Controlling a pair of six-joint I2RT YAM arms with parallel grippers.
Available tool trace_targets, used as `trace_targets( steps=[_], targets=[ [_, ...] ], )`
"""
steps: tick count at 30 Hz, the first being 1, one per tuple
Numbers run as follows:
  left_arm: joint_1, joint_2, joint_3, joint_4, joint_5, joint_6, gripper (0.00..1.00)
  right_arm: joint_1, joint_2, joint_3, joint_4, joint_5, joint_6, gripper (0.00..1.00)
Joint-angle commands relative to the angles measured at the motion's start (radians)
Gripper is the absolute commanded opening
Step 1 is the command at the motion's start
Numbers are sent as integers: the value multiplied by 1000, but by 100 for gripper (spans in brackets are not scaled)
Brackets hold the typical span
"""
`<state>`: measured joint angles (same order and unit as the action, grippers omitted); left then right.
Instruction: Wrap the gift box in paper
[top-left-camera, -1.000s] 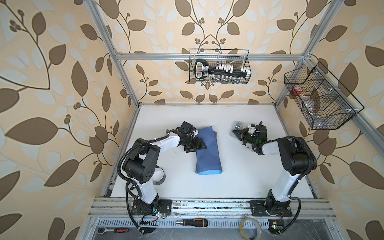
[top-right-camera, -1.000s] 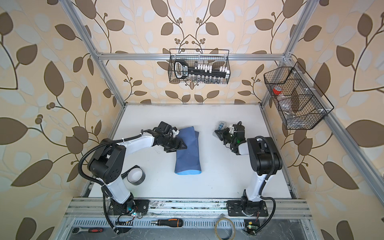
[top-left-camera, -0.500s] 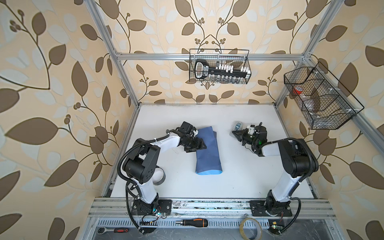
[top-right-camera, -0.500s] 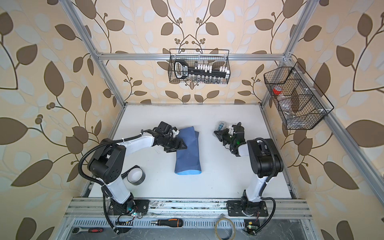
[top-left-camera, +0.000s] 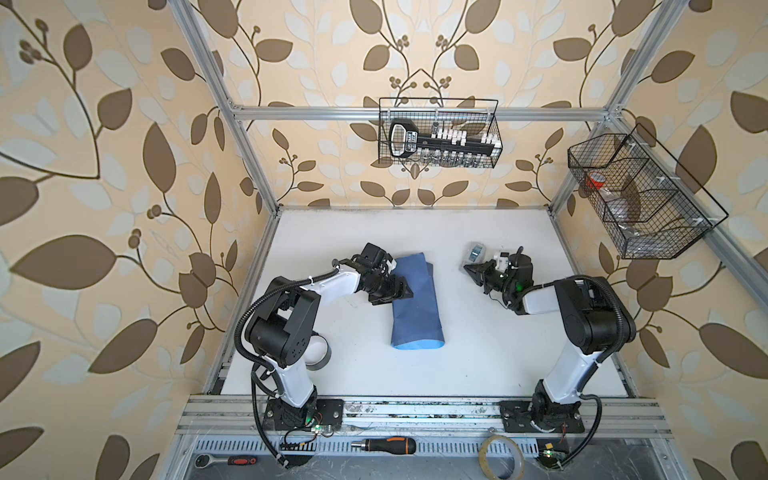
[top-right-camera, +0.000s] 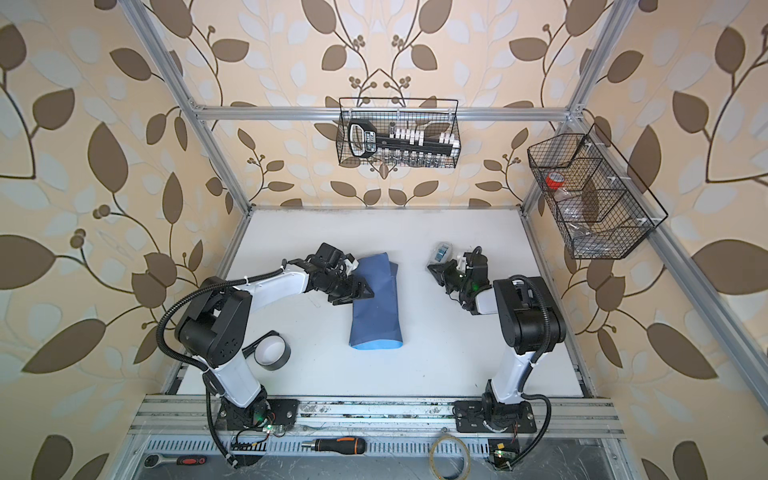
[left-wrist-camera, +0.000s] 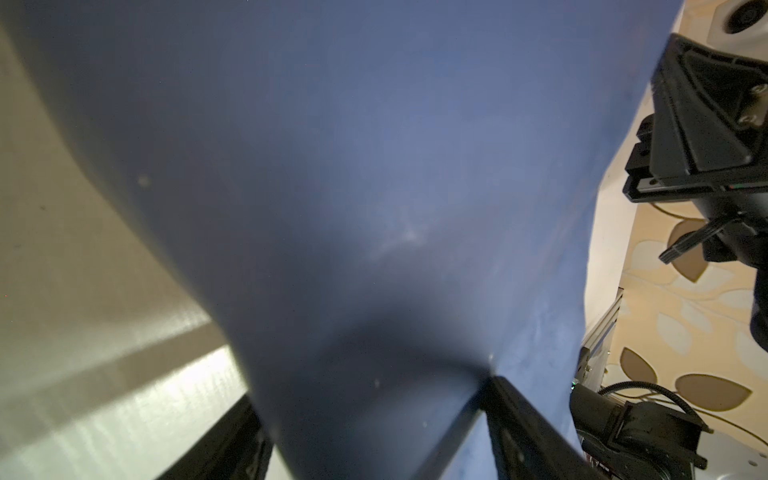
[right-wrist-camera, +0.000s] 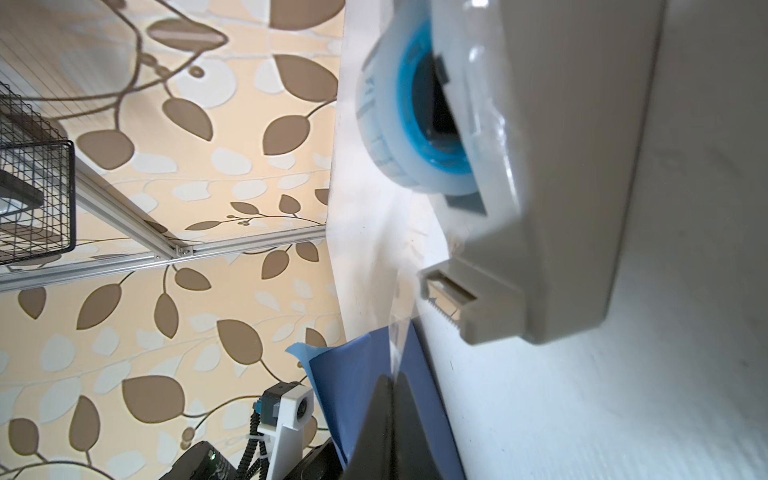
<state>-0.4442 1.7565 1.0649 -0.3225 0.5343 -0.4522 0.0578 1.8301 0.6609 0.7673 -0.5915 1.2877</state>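
Leaf-patterned walls (top-left-camera: 124, 166) close in a white table (top-left-camera: 478, 365), and in both top views very little has changed over the last second.

The paper (top-left-camera: 415, 307) (top-right-camera: 376, 311) lies in the middle of the table as a long bulky bundle. Its dusky blue side faces out and a light blue edge shows at the near end. It sits just where it was. The gift box is hidden, so I can only suppose it is inside the bundle.

The left gripper (top-left-camera: 397, 291) (top-right-camera: 361, 291) has not moved from the far left part of the bundle. In the left wrist view its fingers (left-wrist-camera: 511, 419) are spread wide, with the paper (left-wrist-camera: 374, 166) filling the gap between them and dented where one finger presses in. It looks like a wide grip on the bundle.

The right gripper (top-left-camera: 469, 269) (top-right-camera: 433, 269) is just beside the small grey tape dispenser (top-left-camera: 477, 251) (top-right-camera: 441, 251), to the right of the bundle and apart from it. Its fingers are pinched together. In the right wrist view a clear tape strip (right-wrist-camera: 397, 336) runs from the dispenser (right-wrist-camera: 561, 208) down to the closed tips (right-wrist-camera: 390, 386). That arm's elbow seems to have shifted a little; the dispenser has stayed in place.

A dark roll of tape (top-right-camera: 270, 353) lies by the left arm's base.
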Motion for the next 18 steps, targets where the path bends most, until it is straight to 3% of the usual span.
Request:
trace_targets(
  steps=[1,18],
  targets=[
    [-13,90,-34,-55,-166,11,78,17,33,-21,8,-34,-10,0],
    [-13,91,-37,-51,-168,11,78,10,107,1,-73,15,-87,0]
  ],
)
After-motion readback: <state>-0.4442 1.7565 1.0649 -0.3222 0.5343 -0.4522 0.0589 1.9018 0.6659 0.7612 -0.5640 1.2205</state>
